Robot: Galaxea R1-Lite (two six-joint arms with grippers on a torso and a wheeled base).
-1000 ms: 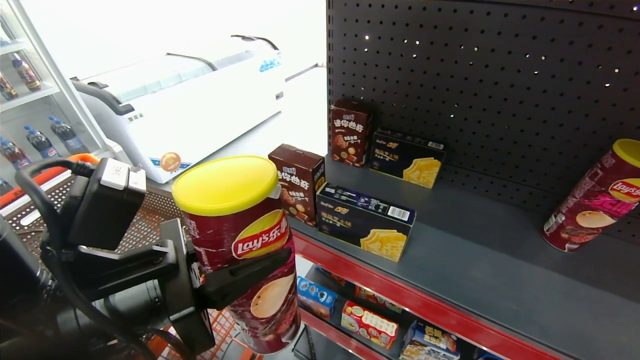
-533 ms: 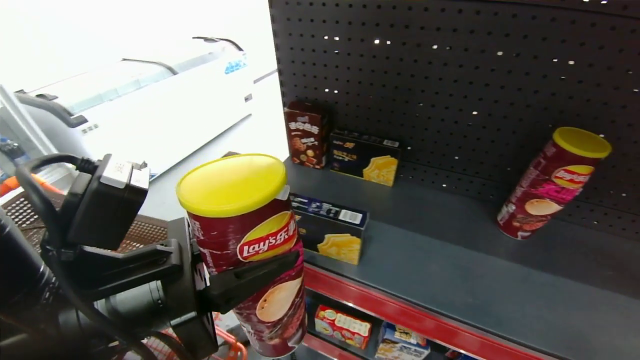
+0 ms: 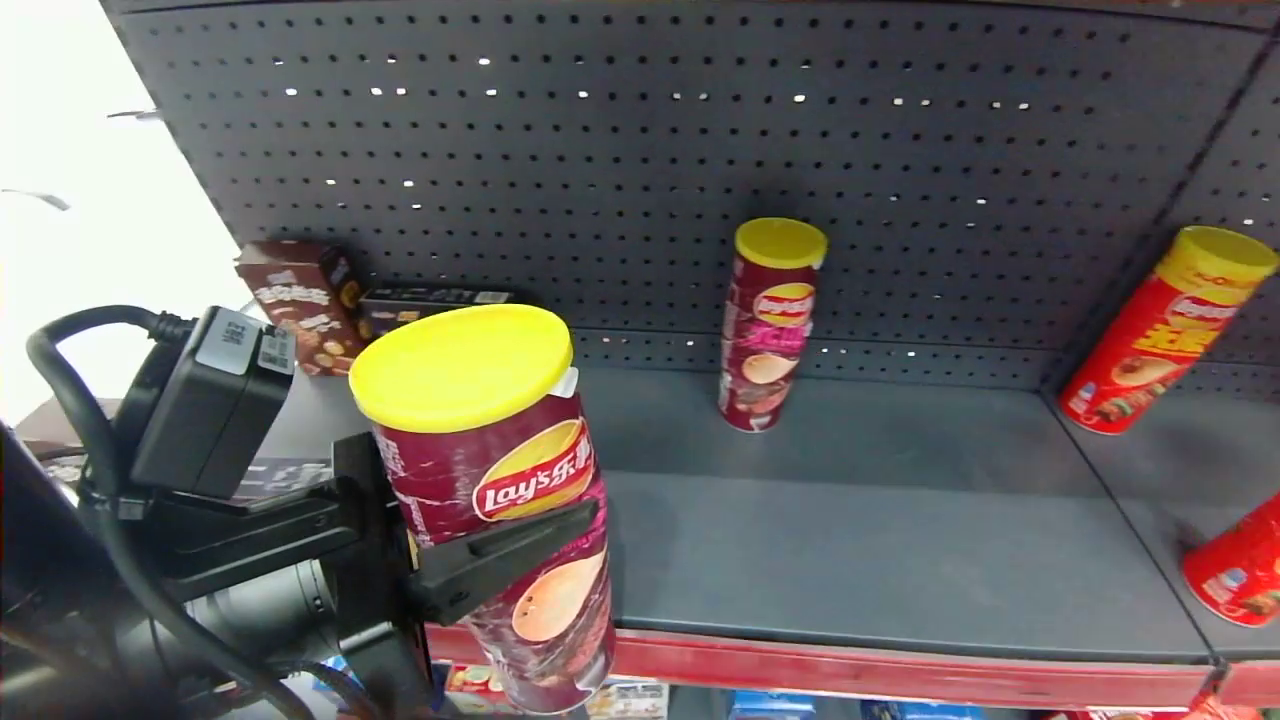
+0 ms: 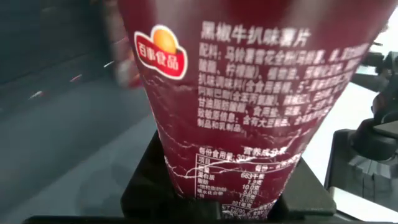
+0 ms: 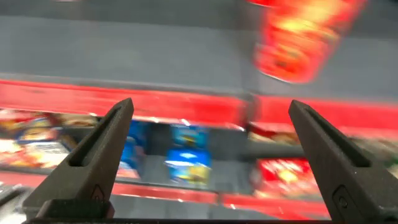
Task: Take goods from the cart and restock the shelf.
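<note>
Canister (image 3: 480,450) upright, clamped in left gripper (image 3: 490,550), just before the front lip of the shelf (image 3: 850,560) — right gripper (image 5: 211,155) spread, empty.

Your head view swung to the right along the shelf (image 3: 850,560), so the whole picture shifted. The biscuit boxes (image 3: 300,300) ended up at the far left, and the maroon can (image 3: 765,330) standing on the shelf went from the right edge to the middle. Two red cans (image 3: 1165,330) came into sight on the right. The chips can (image 3: 480,450) in your left gripper (image 3: 470,560) came to face the open stretch of shelf.
</note>
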